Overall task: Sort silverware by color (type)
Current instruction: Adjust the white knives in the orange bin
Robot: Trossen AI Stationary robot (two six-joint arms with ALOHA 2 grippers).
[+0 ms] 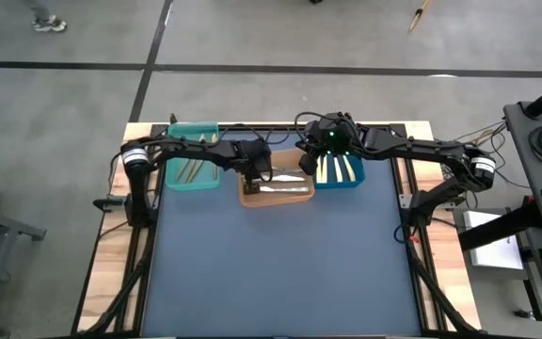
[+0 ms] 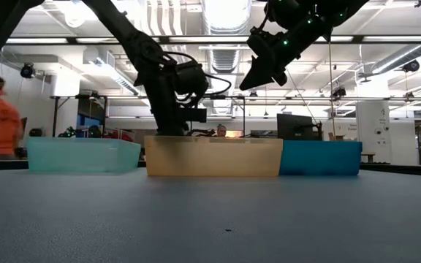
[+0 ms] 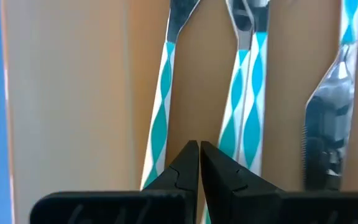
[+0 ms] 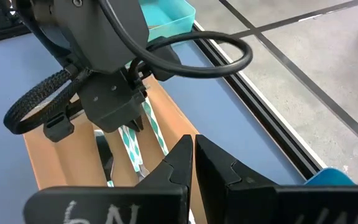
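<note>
Silverware (image 3: pixel 248 93): glossy steel, teal-and-white spiral handles, in orange bin (image 1: pixel 276 196). My left gripper (image 3: pixel 199 163) pressed together, empty.

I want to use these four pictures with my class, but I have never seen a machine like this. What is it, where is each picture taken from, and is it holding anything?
It is a robot with two dark arms at a table. One picture looks down from above, one looks level across the tabletop, and two come from cameras on the wrists. Three bins stand in a row: teal bin, orange bin, blue bin. The left tool is shut, low over the orange bin's teal-and-white striped cutlery. The right tool hangs shut above the bins. Neither holds anything.
</note>
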